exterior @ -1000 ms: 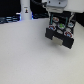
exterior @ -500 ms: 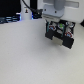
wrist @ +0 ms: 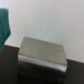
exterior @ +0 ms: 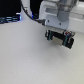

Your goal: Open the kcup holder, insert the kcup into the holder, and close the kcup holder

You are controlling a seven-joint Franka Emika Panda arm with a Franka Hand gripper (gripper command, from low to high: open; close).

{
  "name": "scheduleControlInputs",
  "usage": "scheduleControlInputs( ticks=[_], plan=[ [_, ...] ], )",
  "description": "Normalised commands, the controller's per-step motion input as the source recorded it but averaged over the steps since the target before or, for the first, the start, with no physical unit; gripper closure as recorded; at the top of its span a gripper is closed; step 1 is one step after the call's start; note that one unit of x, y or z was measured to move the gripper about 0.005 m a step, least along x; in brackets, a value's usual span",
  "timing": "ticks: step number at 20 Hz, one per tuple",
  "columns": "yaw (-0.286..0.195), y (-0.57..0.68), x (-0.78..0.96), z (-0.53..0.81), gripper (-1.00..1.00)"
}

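Blurred black gripper (exterior: 59, 37) hangs above the white table (exterior: 25, 57); its jaw state is unreadable, but a kcup is visible.

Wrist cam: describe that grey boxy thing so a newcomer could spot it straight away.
Start from the pale surface that fills most of the wrist view. The grey metallic-looking box with rounded corners sits just past its edge, against a dark background. Its flat, dull sheen sets it apart from the teal shape at the frame's border; the blur hides what it is.
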Motion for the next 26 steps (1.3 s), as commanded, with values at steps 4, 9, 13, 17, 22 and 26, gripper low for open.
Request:
scheduleControlInputs(
  ticks=[4,9,13,17,22,26],
  plan=[
    [0.219,0.22,0.01,-0.18,-1.00],
    [0.180,0.30,-0.24,-0.09,-1.00],
    [0.132,0.43,-0.31,0.01,-1.00],
    [0.113,0.51,-0.38,0.02,-1.00],
    [0.108,0.50,-0.49,0.07,-1.00],
    [0.098,0.50,-0.58,0.08,-1.00]
  ],
)
